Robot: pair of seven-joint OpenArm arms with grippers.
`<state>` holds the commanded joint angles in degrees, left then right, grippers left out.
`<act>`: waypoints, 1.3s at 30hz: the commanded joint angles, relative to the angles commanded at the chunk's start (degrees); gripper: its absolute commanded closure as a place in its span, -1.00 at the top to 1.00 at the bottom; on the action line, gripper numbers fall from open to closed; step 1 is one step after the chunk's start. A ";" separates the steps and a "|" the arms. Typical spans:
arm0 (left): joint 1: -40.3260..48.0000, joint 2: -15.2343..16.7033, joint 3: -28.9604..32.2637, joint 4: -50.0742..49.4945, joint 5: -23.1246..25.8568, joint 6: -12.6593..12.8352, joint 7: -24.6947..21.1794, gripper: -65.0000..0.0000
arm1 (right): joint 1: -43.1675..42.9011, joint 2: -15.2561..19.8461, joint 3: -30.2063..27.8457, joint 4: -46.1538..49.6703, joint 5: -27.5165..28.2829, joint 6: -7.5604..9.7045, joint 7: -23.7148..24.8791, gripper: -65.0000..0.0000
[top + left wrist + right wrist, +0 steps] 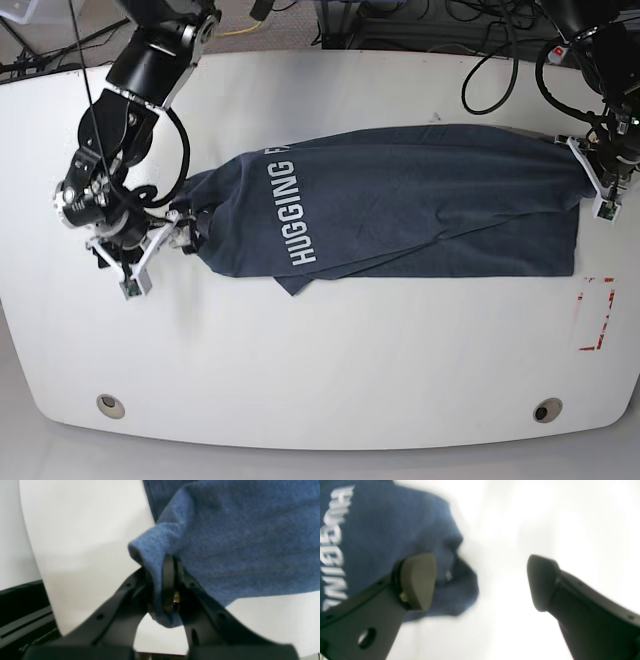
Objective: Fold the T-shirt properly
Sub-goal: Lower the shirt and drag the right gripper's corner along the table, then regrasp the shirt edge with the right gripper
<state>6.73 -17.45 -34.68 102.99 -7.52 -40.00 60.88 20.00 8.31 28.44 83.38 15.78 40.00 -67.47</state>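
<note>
The navy T-shirt (400,200) lies across the white table (320,370), folded over, with white "HUGGING" lettering toward its left end. My left gripper (170,570) is shut on a bunched edge of the T-shirt (237,537); in the base view it is at the shirt's right end (603,175). My right gripper (481,582) is open, its left finger pad (418,580) over the shirt's edge (382,535) and its right pad over bare table. In the base view it sits at the shirt's left end (165,240).
Red tape marks (597,315) lie on the table near the right edge. Cables (500,60) hang at the back edge. Two round holes (111,405) sit near the front edge. A dark frame (22,610) borders the table in the left wrist view.
</note>
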 joint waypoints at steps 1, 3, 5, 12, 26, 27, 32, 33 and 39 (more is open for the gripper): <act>0.00 0.00 0.00 0.00 0.00 0.00 0.00 -1.00 | 1.41 0.62 -0.18 -3.16 0.88 0.00 0.00 0.68; 0.09 0.09 0.00 0.00 0.00 0.00 0.00 -1.00 | 4.31 1.93 -0.26 -10.37 3.43 0.00 0.00 0.68; 0.18 0.18 0.00 0.00 0.00 0.00 0.00 -1.00 | 6.42 2.90 -0.26 -16.09 6.33 0.00 0.00 0.68; 0.35 0.35 0.00 0.00 0.00 0.00 0.00 -1.00 | 8.62 3.16 -0.35 -24.62 12.22 0.00 0.09 0.68; 0.26 0.44 0.18 -0.09 0.09 0.00 0.00 -1.00 | 8.00 0.97 -0.35 -25.05 11.69 0.00 4.13 -0.19; 0.26 0.44 0.18 -0.09 0.00 0.00 0.00 -1.00 | 8.00 0.97 -0.35 -25.05 11.69 0.00 4.31 -0.33; 0.09 0.44 0.26 -0.09 0.00 0.00 0.00 -1.00 | 8.00 1.05 -0.35 -25.05 11.69 0.00 4.48 -1.00; 0.09 0.44 0.26 -0.09 0.00 0.00 0.00 -1.00 | 8.00 1.05 -0.35 -25.05 11.69 0.00 4.48 -1.00; 0.09 0.44 0.26 -0.09 -0.09 0.00 0.00 -1.00 | 6.51 1.05 -0.35 -24.97 11.69 0.00 4.48 -0.63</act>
<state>6.81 -17.01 -34.42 102.90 -7.60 -40.00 60.88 26.51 9.36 28.09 58.42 27.47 40.00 -62.99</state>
